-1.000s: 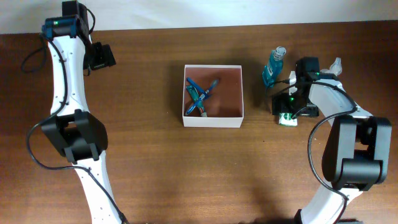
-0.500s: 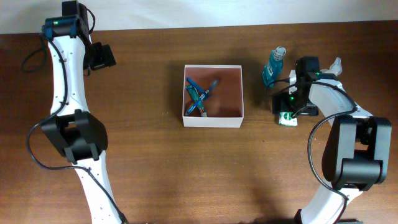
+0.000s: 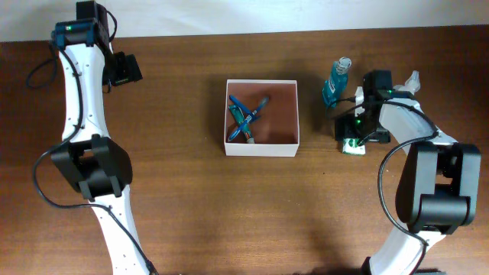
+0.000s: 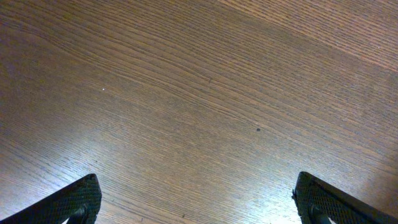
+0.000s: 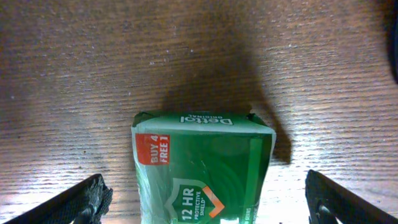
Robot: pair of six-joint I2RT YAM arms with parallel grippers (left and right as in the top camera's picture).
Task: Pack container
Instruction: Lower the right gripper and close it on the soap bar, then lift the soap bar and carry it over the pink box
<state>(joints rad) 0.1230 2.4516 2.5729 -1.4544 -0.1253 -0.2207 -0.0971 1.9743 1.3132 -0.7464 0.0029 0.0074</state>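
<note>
From overhead first: near the table middle, square shallow white cardboard container [image 3: 284,107] with pinkish-brown inside, upright and uncovered. Already lying inside, on its 9 o'clock half: a few thin blue items [image 3: 246,118], crossed over each other, too small to name surely. Outside, at 2 o'clock from the container, a standing blue plastic bottle [image 3: 336,84] with clear cap. At about 4 o'clock from it, a flat green soap packet [image 3: 353,145] on the dark brown wooden table [image 3: 229,214], well apart from the white walls. Directly over that packet, the right gripper [image 3: 356,130]. Far off at 10 o'clock, the left gripper [image 3: 124,69], near nothing.

At the left wrist: only bare wood between two black fingertips [image 4: 74,199], spread wide. Released and empty.

At the right wrist: same packet lying flat toward 6 o'clock of the view, with red corner label and shield print. On either side, black fingers [image 5: 87,199] wide apart, touching neither edge as far as visible. Released, grasping nothing yet, but placed well for a pinch.

Judged as partly done: blue items packed. Left to do, probably: close on the packet, carry it toward 9 o'clock into the free half of the box, then fetch the bottle.
</note>
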